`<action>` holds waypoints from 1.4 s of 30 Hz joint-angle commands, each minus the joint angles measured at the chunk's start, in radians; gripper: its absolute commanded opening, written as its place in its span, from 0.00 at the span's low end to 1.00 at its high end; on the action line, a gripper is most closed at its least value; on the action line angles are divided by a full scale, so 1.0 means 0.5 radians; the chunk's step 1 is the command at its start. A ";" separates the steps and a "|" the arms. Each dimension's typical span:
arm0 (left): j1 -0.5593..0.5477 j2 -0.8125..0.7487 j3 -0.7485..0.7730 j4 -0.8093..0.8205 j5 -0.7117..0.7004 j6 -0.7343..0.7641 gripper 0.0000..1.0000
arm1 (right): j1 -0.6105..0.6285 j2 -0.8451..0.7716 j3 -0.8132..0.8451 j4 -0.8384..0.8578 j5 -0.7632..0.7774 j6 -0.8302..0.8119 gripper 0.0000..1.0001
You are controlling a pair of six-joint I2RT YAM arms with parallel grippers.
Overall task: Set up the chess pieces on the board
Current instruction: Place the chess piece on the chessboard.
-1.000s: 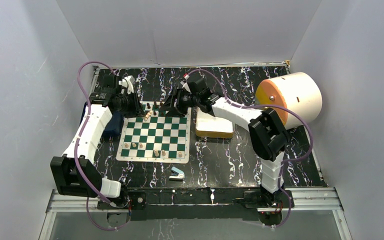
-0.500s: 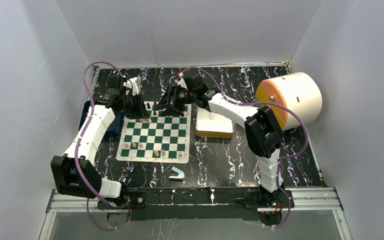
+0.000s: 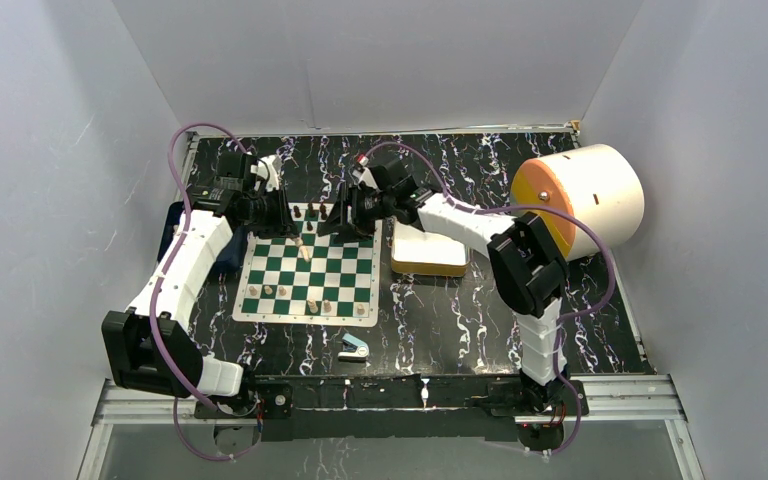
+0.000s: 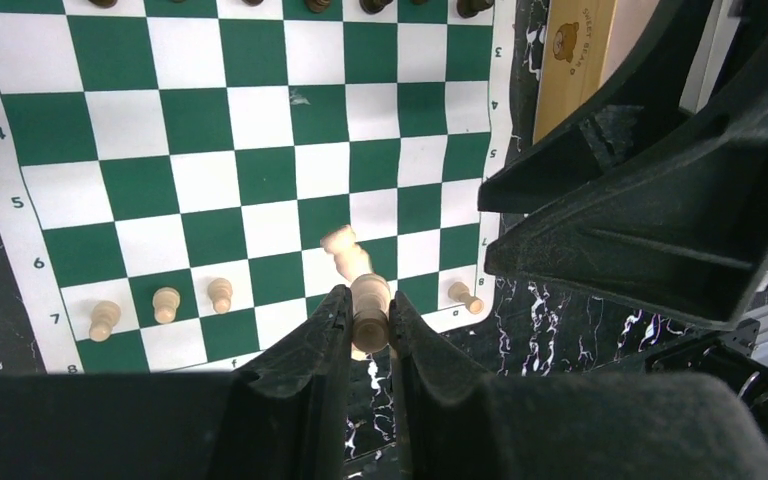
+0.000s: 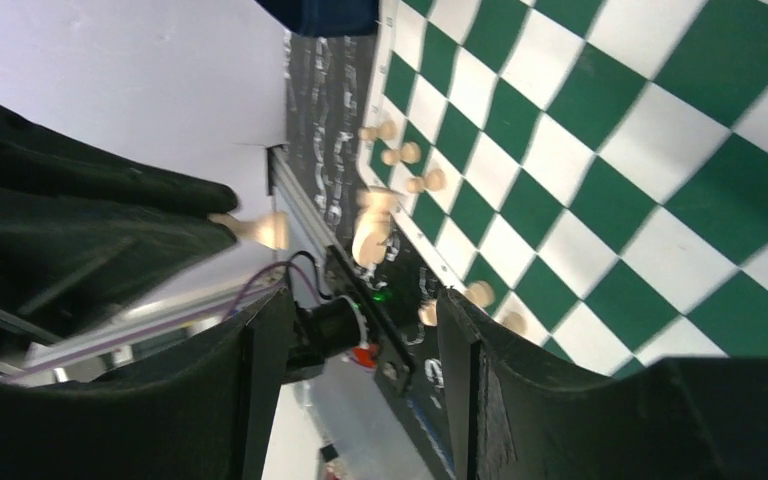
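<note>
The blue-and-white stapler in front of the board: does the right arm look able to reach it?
Probably yes. The stapler lies alone on the table, and the right tool is open and empty, though at the board's far edge.

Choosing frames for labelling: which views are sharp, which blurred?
Left wrist view: green-and-white checkered board and the gripped pale wooden chess piece crisp. Right wrist view: pale wooden pieces near the board edge smeared by motion. Top view: sharp.
</note>
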 commanded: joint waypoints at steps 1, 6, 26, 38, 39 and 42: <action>-0.031 -0.029 0.068 -0.031 -0.070 -0.129 0.02 | 0.023 -0.271 -0.198 0.323 0.139 -0.331 0.63; -0.069 -0.019 0.135 -0.032 -0.128 -0.174 0.02 | 0.037 -0.475 -0.465 0.611 0.300 -0.490 0.64; -0.083 -0.194 -0.119 -0.234 -1.046 -0.350 0.07 | 0.037 -0.738 -0.670 0.222 0.359 -0.574 0.69; 0.036 -0.284 -0.464 -0.165 -1.238 -0.564 0.06 | 0.036 -1.116 -0.849 0.146 0.420 -0.615 0.83; 0.058 -0.298 -0.486 -0.170 -1.254 -0.585 0.06 | 0.038 -1.142 -0.861 0.144 0.430 -0.615 0.86; 0.121 -0.366 -0.556 -0.161 -1.270 -0.640 0.10 | 0.035 -1.209 -0.890 0.123 0.449 -0.612 0.91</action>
